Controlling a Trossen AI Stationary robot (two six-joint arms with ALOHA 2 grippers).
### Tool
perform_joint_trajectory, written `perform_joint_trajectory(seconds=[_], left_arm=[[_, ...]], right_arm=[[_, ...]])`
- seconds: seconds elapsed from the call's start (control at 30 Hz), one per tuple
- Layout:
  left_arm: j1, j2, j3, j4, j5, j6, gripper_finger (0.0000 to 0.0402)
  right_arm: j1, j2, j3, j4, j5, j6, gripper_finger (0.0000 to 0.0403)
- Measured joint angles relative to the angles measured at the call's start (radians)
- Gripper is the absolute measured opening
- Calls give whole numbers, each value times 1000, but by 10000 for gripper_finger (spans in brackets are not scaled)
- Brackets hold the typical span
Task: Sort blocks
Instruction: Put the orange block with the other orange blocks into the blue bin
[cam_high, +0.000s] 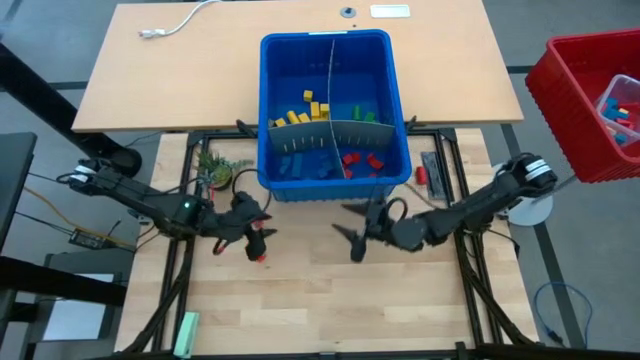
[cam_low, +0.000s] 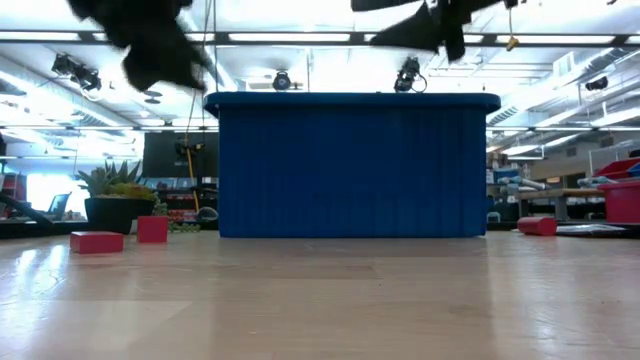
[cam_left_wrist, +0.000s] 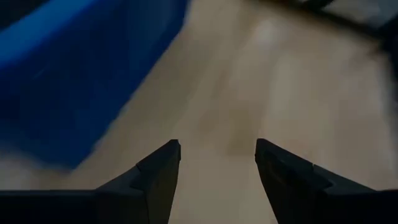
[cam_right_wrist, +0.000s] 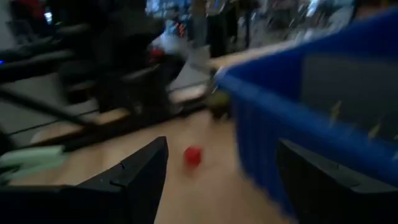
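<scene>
Plainly, both pincers hang empty in front of the blue bin: the right gripper with its fingers spread wide, the left gripper with its fingers also apart and nothing between them. Just beside the left gripper a red block lies on the wooden table. Sorted blocks already fill the bin's compartments by colour, reds at the near right. The step in hand looks like fetching a stray; next, the left gripper should drop over that red block and close.
</scene>
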Motion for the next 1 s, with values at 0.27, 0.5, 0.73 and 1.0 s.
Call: perform_joint_trajectory(seconds=[0.27,0.5,0.73,1.0], left_arm=[[132,15,0,-319,41,-61,212],[260,32,-6,-353,129,-39,254],[276,91,-78,-282,160,-8,292],[280,159,-171,-165,192,-1,293]], right_arm=[[59,233,0,232,-17,123,264],[64,351,0,452,-4,90,247],[63,416,0,485,1,139,233],[63,414,1,494,0,132,218]])
